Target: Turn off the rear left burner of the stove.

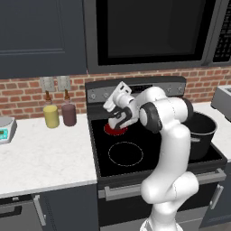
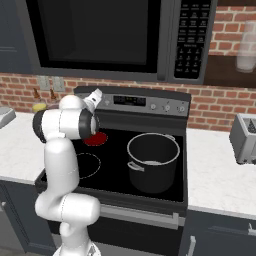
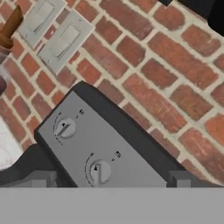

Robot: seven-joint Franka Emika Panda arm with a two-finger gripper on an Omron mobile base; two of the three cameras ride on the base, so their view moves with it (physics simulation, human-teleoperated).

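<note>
The stove (image 1: pixel 103 155) (image 2: pixel 114 172) is a black glass-top range with a grey back panel (image 1: pixel 96 95) (image 3: pixel 131 166). Its rear left burner (image 1: pixel 115 130) (image 2: pixel 96 139) glows as a solid red disc, partly behind my arm. My gripper (image 1: pixel 113 97) (image 2: pixel 95 96) (image 3: pixel 111 179) hovers above that burner, open and holding nothing, pointing at the panel's left end. In the hand view two round knobs face me, one (image 3: pixel 65 127) farther off and one (image 3: pixel 100 172) close between my spread fingertips (image 3: pixel 41 178), not touched.
A dark pot (image 1: pixel 203 131) (image 2: pixel 152 160) stands on the stove's right side. A white-ringed zone (image 1: pixel 125 153) lies in front of the red disc. Yellow (image 1: pixel 51 115) and maroon (image 1: pixel 68 113) bottles stand left; a microwave (image 2: pixel 100 35) hangs overhead; a toaster (image 2: pixel 245 137) sits right.
</note>
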